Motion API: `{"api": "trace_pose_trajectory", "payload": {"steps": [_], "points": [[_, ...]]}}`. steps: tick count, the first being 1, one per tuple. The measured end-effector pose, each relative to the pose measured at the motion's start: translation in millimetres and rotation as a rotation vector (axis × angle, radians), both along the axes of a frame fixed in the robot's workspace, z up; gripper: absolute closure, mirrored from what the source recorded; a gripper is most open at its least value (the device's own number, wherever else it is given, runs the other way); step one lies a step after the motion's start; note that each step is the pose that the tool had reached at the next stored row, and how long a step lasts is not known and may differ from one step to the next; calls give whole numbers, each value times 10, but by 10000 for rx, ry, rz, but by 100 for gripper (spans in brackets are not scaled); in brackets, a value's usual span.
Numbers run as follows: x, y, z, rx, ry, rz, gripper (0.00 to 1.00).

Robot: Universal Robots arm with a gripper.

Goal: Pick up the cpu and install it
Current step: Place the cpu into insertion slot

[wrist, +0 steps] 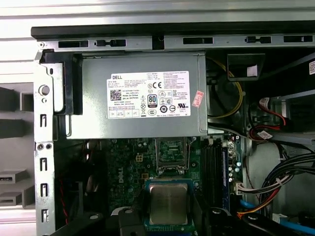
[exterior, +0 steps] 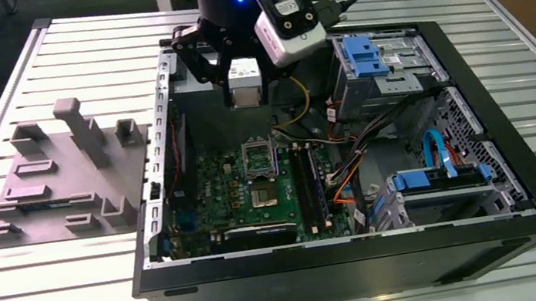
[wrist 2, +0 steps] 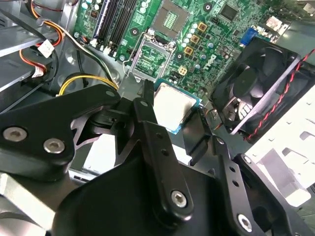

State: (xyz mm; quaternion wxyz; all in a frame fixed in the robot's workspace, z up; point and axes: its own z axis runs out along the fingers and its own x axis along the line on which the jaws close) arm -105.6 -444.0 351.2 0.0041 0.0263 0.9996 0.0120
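Pincer [wrist 2: 171, 114] tight on the cpu [wrist: 168, 203]

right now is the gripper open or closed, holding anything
Gripper: closed on the cpu, holding it above the motherboard.

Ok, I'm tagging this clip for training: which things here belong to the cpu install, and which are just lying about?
In the job:
the cpu, held in the gripper
the empty socket

Just lying about:
the grey fixture
the power supply
the case fan
the blue drive bay
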Motion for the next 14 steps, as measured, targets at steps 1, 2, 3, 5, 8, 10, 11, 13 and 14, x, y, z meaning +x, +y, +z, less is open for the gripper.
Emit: {"api": "trace_pose_trajectory", "payload": {"steps": [1, 2, 3, 5, 8, 10, 11, 13, 14], "points": [[1, -3, -7, -1, 1, 1, 53], [2, -14, -11, -4, 3, 2, 53], [3, -28, -16, -2, 2, 0, 53], [4, -56, -26, -1, 4, -3, 53], [10, -71, -51, -2, 4, -3, 53], [22, -71, -65, -22, 6, -3, 53], [30, -72, -78, -21, 4, -3, 53], [46, -72, -112, -22, 4, -3, 53], [53, -72, -131, -22, 4, -3, 53]]}}
